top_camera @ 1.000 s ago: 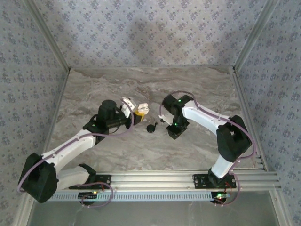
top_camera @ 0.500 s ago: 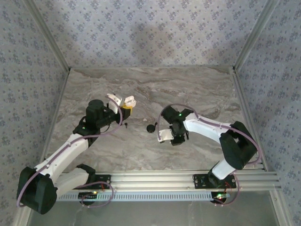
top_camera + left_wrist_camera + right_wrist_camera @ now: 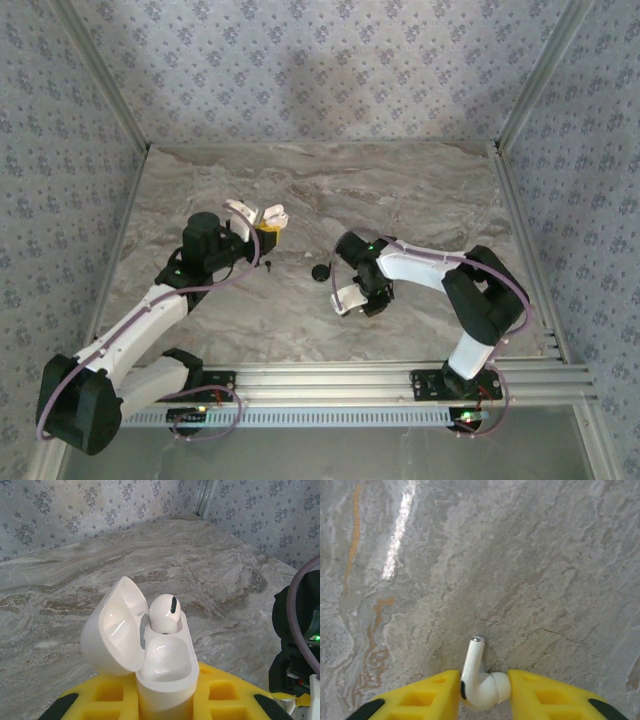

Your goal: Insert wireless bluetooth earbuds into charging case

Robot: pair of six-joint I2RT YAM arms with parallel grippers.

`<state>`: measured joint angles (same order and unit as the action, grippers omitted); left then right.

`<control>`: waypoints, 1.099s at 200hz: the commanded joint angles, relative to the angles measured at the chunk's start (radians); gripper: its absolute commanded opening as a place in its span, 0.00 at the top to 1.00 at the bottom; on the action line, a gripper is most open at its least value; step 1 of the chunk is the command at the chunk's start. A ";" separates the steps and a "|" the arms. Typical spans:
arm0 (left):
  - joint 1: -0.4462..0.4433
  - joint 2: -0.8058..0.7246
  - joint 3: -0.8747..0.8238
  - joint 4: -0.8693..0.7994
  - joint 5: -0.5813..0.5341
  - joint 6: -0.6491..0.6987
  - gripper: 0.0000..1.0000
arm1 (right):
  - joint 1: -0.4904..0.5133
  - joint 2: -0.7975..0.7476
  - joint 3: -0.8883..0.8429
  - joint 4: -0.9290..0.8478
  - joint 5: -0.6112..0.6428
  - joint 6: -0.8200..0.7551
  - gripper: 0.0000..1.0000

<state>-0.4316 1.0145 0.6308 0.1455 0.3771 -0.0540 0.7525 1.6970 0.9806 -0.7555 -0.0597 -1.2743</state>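
between right fingers (image 3: 420, 700), earbud (image 3: 481, 682) wholly in view; charging case (image 3: 167, 675) base cut off.

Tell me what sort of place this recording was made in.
Probably a purpose-built robot test cell, not a home: a marble-look tabletop boxed in by patterned panels on aluminium posts, with an aluminium rail along the near edge.

Glossy white plastic is gleaming on the case (image 3: 165, 680) between the left fingers (image 3: 222, 700) and the earbud (image 3: 482, 686) between the right fingers (image 3: 420, 700), both pairs looking matt yellow; below them, the polished marble-look tabletop (image 3: 530, 555) is shining.
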 commanded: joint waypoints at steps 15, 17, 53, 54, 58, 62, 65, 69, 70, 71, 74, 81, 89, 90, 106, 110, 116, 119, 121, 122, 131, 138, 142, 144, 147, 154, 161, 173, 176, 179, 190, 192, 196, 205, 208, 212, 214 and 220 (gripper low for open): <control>0.008 0.006 0.007 0.023 0.014 -0.007 0.89 | -0.001 -0.012 0.011 -0.010 -0.002 -0.183 0.54; 0.008 0.007 0.007 0.023 0.014 -0.007 0.89 | -0.001 -0.017 0.011 -0.011 -0.003 -0.178 0.54; 0.009 0.024 0.010 0.029 0.019 -0.009 0.89 | 0.012 -0.168 0.018 0.021 -0.022 0.091 0.46; 0.009 0.025 0.010 0.029 0.019 -0.010 0.89 | 0.012 -0.172 0.021 0.021 -0.024 0.105 0.46; 0.008 0.027 0.012 0.029 0.019 -0.009 0.89 | 0.013 -0.186 0.030 0.024 -0.027 0.158 0.45; 0.010 0.028 0.012 0.029 0.019 -0.009 0.89 | 0.012 -0.199 0.041 0.025 -0.030 0.228 0.44; 0.010 0.032 0.012 0.029 0.019 -0.010 0.89 | 0.012 -0.210 0.051 0.025 -0.028 0.279 0.44; 0.009 0.033 0.013 0.029 0.018 -0.010 0.89 | 0.012 -0.219 0.065 0.020 -0.028 0.350 0.43; 0.008 0.033 0.013 0.029 0.018 -0.010 0.89 | 0.012 -0.220 0.070 0.019 -0.028 0.370 0.43; 0.009 0.033 0.013 0.029 0.018 -0.010 0.89 | 0.012 -0.222 0.072 0.016 -0.028 0.389 0.43; 0.009 0.035 0.013 0.030 0.018 -0.010 0.89 | 0.011 -0.226 0.089 0.009 -0.030 0.441 0.43; 0.008 0.038 0.014 0.030 0.017 -0.011 0.89 | 0.010 -0.233 0.122 -0.012 -0.043 0.593 0.42; 0.008 0.042 0.014 0.031 0.017 -0.013 0.89 | 0.005 -0.235 0.150 -0.026 -0.044 0.760 0.42; 0.008 0.043 0.015 0.031 0.017 -0.013 0.89 | 0.004 -0.236 0.154 -0.029 -0.044 0.780 0.42; 0.008 0.052 0.022 0.025 0.016 -0.011 0.89 | -0.016 -0.250 0.183 -0.038 -0.054 1.118 0.42; 0.008 0.053 0.024 0.024 0.015 -0.011 0.89 | -0.021 -0.254 0.185 -0.038 -0.055 1.206 0.42; 0.008 0.056 0.026 0.022 0.016 -0.010 0.89 | -0.029 -0.258 0.186 -0.038 -0.058 1.323 0.42; 0.009 0.057 0.028 0.020 0.016 -0.011 0.89 | -0.032 -0.259 0.185 -0.038 -0.058 1.386 0.43; 0.008 0.058 0.029 0.019 0.014 -0.010 0.89 | -0.035 -0.260 0.186 -0.038 -0.057 1.429 0.43; 0.008 0.058 0.028 0.019 0.015 -0.011 0.89 | -0.035 -0.261 0.186 -0.038 -0.057 1.457 0.43; 0.009 0.061 0.030 0.018 0.016 -0.009 0.89 | -0.042 -0.261 0.178 -0.043 -0.052 1.635 0.43; 0.008 0.063 0.032 0.019 0.014 -0.009 0.89 | -0.045 -0.261 0.169 -0.044 -0.052 1.770 0.44; 0.009 0.065 0.033 0.017 0.014 -0.009 0.89 | -0.045 -0.260 0.161 -0.043 -0.054 1.836 0.44; 0.009 0.065 0.033 0.017 0.014 -0.009 0.89 | -0.045 -0.260 0.157 -0.040 -0.055 1.876 0.44; 0.009 0.068 0.035 0.015 0.014 -0.010 0.89 | -0.045 -0.260 0.152 -0.038 -0.054 1.928 0.44; 0.009 0.070 0.038 0.010 0.013 -0.009 0.89 | -0.045 -0.261 0.141 -0.032 -0.045 2.037 0.44; 0.008 0.072 0.037 0.008 0.014 -0.008 0.89 | -0.043 -0.260 0.132 -0.031 -0.037 2.137 0.44; 0.008 0.076 0.038 0.008 0.017 -0.007 0.89 | -0.035 -0.253 0.124 -0.056 -0.022 2.282 0.44; 0.008 0.076 0.038 0.008 0.017 -0.007 0.89 | -0.035 -0.251 0.123 -0.067 -0.018 2.314 0.44; 0.008 0.076 0.038 0.009 0.017 -0.007 0.89 | -0.033 -0.248 0.123 -0.078 -0.015 2.345 0.44; 0.008 0.078 0.036 0.010 0.020 -0.005 0.89 | -0.035 -0.238 0.113 -0.112 -0.030 2.436 0.44; 0.009 0.079 0.036 0.011 0.021 -0.005 0.88 | -0.035 -0.236 0.112 -0.116 -0.033 2.450 0.44; 0.008 0.079 0.036 0.011 0.022 -0.004 0.89 | -0.036 -0.232 0.108 -0.118 -0.037 2.469 0.44; 0.008 0.079 0.035 0.011 0.023 -0.003 0.89 | -0.037 -0.223 0.101 -0.124 -0.041 2.505 0.45; 0.008 0.079 0.035 0.011 0.024 -0.002 0.89 | -0.037 -0.220 0.098 -0.129 -0.043 2.517 0.45; 0.008 0.079 0.034 0.011 0.025 -0.002 0.89 | -0.037 -0.216 0.095 -0.132 -0.044 2.529 0.45; 0.009 0.079 0.034 0.011 0.024 -0.001 0.89 | -0.036 -0.214 0.094 -0.135 -0.047 2.534 0.45; 0.008 0.079 0.033 0.010 0.026 0.001 0.89 | -0.037 -0.209 0.090 -0.143 -0.052 2.551 0.47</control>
<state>-0.4316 1.0904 0.6308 0.1490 0.3779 -0.0540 0.7120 1.4586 1.0958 -0.8188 -0.0978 1.0241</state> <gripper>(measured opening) 0.196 0.548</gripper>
